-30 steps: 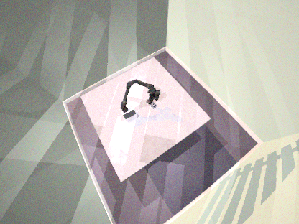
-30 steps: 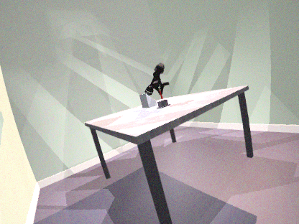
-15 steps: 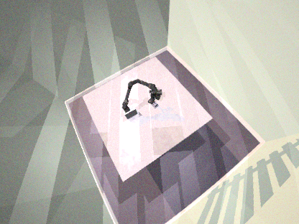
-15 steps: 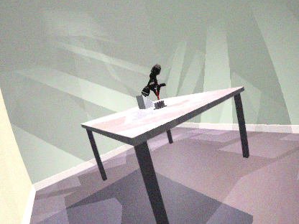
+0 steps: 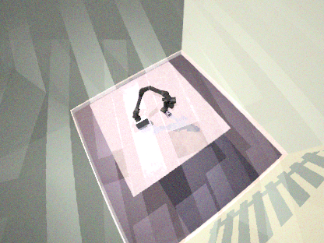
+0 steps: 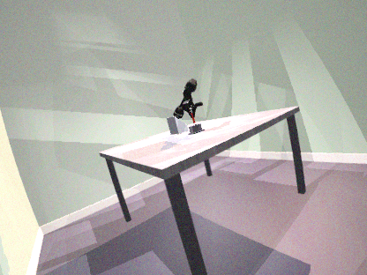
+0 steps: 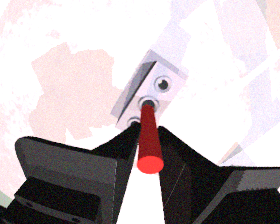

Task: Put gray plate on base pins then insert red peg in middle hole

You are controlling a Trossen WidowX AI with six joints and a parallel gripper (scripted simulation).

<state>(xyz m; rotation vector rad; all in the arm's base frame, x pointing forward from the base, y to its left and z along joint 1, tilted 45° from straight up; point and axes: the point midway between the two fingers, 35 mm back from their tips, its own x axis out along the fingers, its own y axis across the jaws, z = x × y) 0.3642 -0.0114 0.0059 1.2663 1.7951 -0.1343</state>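
Note:
The red peg (image 7: pixel 150 145) (image 6: pixel 192 117) is held near-upright in my gripper (image 7: pixel 148 129) (image 6: pixel 191 110), which is shut on it. The peg's lower end overlaps the middle hole in the wrist view; whether the tip has entered the hole cannot be told. The gray plate (image 7: pixel 172 89) appears to lie flat on the base (image 7: pixel 149 56), with pins showing in its outer holes; the lower outer hole is partly hidden by a finger. In the exterior view the base and plate show as one small dark block (image 6: pixel 195 129) under the peg.
A gray box (image 5: pixel 142 124) (image 6: pixel 172 125) stands by the arm's foot, a short way from the base. The arm (image 5: pixel 147 88) arches from there to the plate. The table's edge (image 6: pixel 229 138) is well away from the base.

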